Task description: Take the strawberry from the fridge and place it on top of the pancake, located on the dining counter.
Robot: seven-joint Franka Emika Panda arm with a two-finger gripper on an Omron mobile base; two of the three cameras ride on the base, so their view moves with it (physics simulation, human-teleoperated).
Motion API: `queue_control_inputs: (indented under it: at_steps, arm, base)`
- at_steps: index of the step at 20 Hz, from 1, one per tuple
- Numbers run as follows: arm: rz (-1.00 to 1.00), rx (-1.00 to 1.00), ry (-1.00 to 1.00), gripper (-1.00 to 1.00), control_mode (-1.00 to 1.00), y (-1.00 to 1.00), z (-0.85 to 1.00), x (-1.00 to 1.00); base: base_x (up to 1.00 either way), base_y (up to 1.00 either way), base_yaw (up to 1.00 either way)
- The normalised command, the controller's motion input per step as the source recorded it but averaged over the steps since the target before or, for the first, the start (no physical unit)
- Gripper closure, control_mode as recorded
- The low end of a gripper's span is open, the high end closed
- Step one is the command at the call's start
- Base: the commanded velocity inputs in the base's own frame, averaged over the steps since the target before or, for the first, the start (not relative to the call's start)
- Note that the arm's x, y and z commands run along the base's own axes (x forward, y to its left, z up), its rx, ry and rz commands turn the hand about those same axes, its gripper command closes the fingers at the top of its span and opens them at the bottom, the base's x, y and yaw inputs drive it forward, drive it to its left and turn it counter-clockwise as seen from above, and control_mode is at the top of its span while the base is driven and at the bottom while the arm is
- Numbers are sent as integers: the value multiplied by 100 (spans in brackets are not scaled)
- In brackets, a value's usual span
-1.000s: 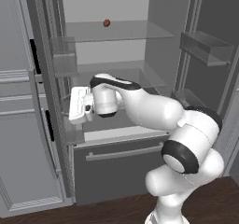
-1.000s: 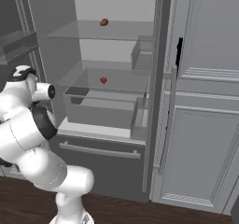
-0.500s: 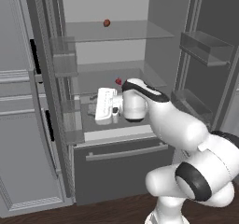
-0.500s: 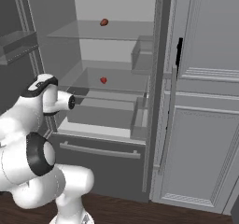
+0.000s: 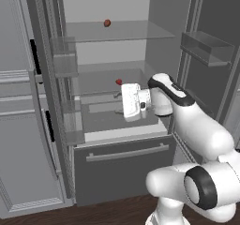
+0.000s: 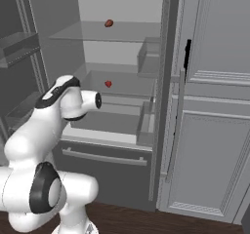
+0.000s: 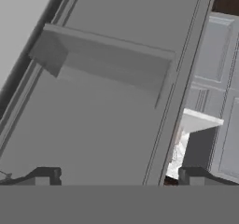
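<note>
The fridge (image 5: 122, 158) stands with both doors open, showing its pale inside and glass shelves. The strawberry (image 5: 118, 82) is a tiny bright red berry on the middle shelf, also seen as the strawberry (image 6: 108, 84) from the right. My gripper (image 5: 116, 103) reaches in at that shelf's level, just below and in front of the berry, and points left toward the left door. Its fingers stand wide apart with nothing between them. In the hand view the gripper (image 7: 116, 176) faces grey fridge walls and a door bin. The pancake and dining counter are out of view.
A darker brownish-red lump (image 5: 107, 23) lies on the upper glass shelf. Door bins (image 5: 206, 48) jut out from the open right door, and more bins (image 5: 63, 62) from the left door. Light grey panelled cabinets (image 6: 210, 130) flank the fridge. The bottom drawer (image 6: 102, 155) is shut.
The arm has swung to the right and deeper into the fridge, carrying the hand from near the left door to just below the strawberry. The gripper has stayed open.
</note>
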Motion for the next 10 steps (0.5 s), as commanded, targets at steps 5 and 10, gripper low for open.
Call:
queue_control_inputs:
  at_steps: [5, 10]
  arm:
    - [26, -47, -3, -100, -100, -86, 14, -1]
    - [34, -65, -9, -100, -100, -81, 0, -25]
  base:
    - [0, 0, 0]
    - [0, 0, 0]
